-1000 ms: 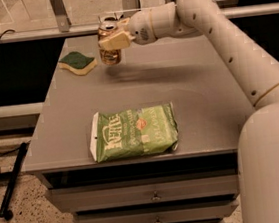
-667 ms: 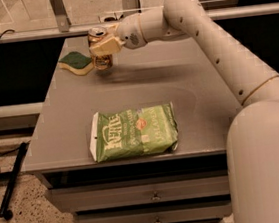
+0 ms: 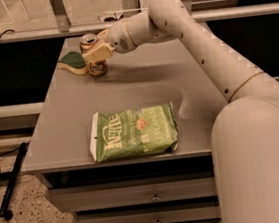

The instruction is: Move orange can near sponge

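The orange can [image 3: 96,68] stands upright at the far left of the grey table [image 3: 141,85], its silver top showing above my fingers. My gripper [image 3: 95,52] reaches in from the right and is opening around the can's middle. The can's base is at or just above the table top. The sponge [image 3: 72,61], dark green over pale yellow, lies just left of the can, almost touching it.
A large flat green chip bag [image 3: 134,132] lies near the table's front edge. My arm [image 3: 197,41] spans the right half of the table. Drawers sit below the table front. A black cable and stand are on the floor at left.
My gripper has carried the can leftward and down, from right of the sponge to right beside it at table height.
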`<state>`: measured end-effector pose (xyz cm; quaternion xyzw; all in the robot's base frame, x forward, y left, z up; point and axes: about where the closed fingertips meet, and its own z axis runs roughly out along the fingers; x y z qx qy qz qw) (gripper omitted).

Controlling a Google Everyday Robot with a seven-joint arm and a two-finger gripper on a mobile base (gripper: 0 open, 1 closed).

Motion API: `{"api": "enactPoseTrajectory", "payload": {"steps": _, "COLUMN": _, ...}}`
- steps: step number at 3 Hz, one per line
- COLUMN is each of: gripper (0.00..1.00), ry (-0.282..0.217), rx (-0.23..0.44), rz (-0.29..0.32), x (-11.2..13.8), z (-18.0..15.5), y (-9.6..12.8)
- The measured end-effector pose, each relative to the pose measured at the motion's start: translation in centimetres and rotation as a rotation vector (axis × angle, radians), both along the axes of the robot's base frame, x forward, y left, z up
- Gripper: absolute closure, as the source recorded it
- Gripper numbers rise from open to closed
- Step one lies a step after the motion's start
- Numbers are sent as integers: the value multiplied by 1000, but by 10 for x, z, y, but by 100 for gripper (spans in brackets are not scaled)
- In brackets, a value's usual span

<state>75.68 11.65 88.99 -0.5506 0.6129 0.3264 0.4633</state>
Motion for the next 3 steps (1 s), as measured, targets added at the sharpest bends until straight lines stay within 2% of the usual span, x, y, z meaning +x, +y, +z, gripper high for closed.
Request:
{"api": "enactPoseTrajectory", "payload": {"steps": 2, "gripper": 5, "ry": -16, "rx": -22, "rz": -11, "x": 7, "z": -2, "y": 0}}
{"api": "enactPoseTrajectory", "payload": {"steps": 3, "gripper": 0, "ry": -38, "rx": -26, "rz": -39, "x": 14, "z": 5, "y": -13}}
